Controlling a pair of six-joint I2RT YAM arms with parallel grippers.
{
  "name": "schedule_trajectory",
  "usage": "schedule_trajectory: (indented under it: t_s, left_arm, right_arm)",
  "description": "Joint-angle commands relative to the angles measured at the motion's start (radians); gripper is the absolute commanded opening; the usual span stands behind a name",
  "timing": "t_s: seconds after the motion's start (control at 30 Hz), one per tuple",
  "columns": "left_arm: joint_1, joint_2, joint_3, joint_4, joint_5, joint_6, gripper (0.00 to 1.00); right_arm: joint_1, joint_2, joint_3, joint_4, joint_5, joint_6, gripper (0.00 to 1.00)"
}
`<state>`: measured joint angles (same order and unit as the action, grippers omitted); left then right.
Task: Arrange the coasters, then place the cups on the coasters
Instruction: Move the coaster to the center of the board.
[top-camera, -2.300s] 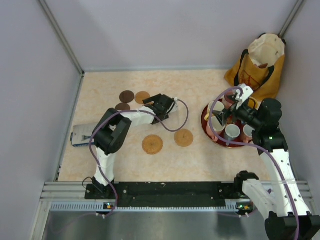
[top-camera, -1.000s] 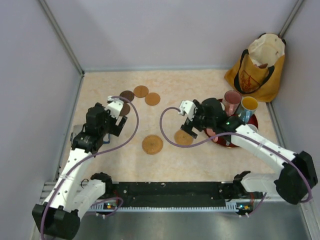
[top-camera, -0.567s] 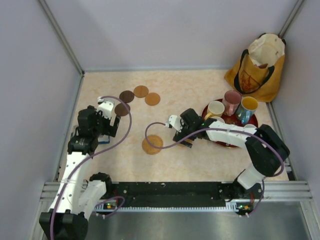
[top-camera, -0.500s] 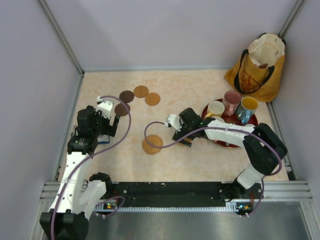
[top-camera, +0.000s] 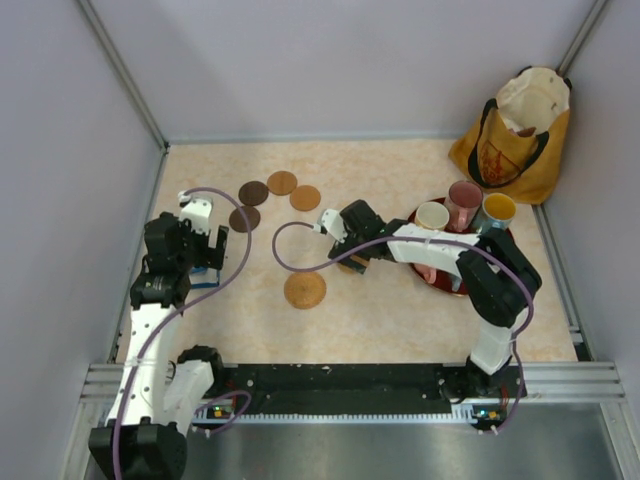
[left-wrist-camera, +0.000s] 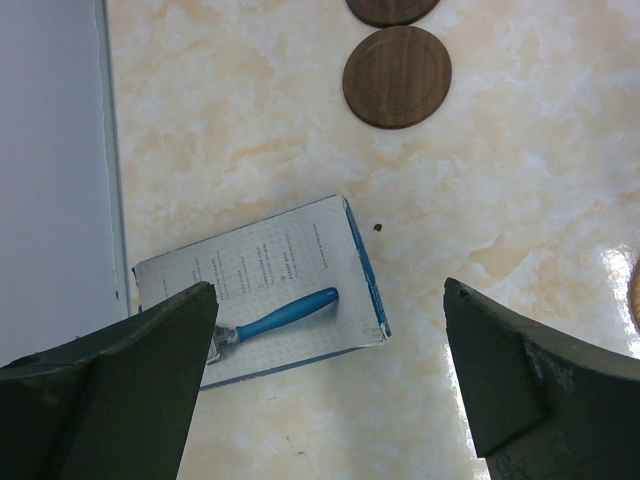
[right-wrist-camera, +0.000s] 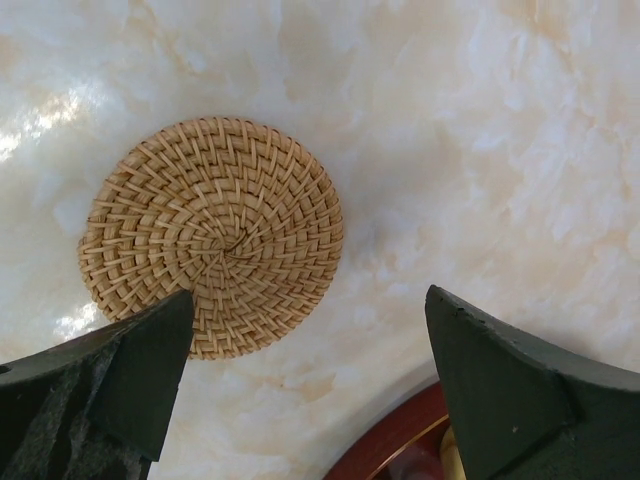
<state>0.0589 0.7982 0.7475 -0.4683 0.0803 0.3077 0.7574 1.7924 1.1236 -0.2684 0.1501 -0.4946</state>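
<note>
We see R gripper (right-wrist-camera: 308, 293) spread wide over a woven coaster (right-wrist-camera: 212, 235) beside the red tray (right-wrist-camera: 390, 450) of cups (top-camera: 432, 215), L gripper (left-wrist-camera: 328, 285) also spread, empty, over a white card (left-wrist-camera: 260, 260) near dark coasters (left-wrist-camera: 397, 77).

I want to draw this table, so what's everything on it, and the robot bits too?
light coasters: four, tan, two far, one middle, one below right jaws
dark coasters: two, brown, far left
cups: at least three, cream, pink, blue, on tray
tray: one, red, right
bag: one, yellow-orange, far right corner
card: one, white, left edge
tool: one, blue handle, on card
left arm: one, black-white, jaws open over card
right arm: one, black-white, jaws open over tan coaster
</note>
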Motion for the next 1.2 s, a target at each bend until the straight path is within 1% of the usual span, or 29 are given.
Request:
schedule_trajectory:
  t_s: [0.0, 0.2, 0.43, 0.53, 0.73, 1.03, 1.17]
  left_arm:
    - [0.033, -0.011, -0.002, 0.051, 0.007, -0.038, 0.99]
    - [0.041, -0.027, -0.008, 0.048, 0.015, -0.039, 0.98]
    - [0.042, -0.017, -0.010, 0.043, 0.024, -0.036, 0.97]
    - [0.042, -0.016, -0.010, 0.042, 0.024, -0.036, 0.97]
    - [0.045, -0.008, -0.007, 0.036, 0.039, -0.036, 0.97]
    - [0.053, -0.005, -0.010, 0.033, 0.056, -0.036, 0.96]
    - [0.055, 0.001, -0.013, 0.036, 0.058, -0.035, 0.96]
  right_arm:
    - [0.007, 0.044, 0.053, 0.023, 0.012, 0.027, 0.97]
    - [0.000, 0.071, 0.077, 0.044, 0.065, 0.045, 0.98]
    - [-0.009, 0.097, 0.137, 0.046, -0.012, 0.070, 0.98]
    - [-0.007, 0.098, 0.169, 0.047, 0.054, 0.091, 0.98]
    - [-0.015, 0.127, 0.205, 0.047, 0.091, 0.122, 0.98]
    - [-0.021, 0.111, 0.174, 0.057, 0.069, 0.116, 0.98]
    - [-0.023, 0.148, 0.177, 0.069, 0.072, 0.136, 0.98]
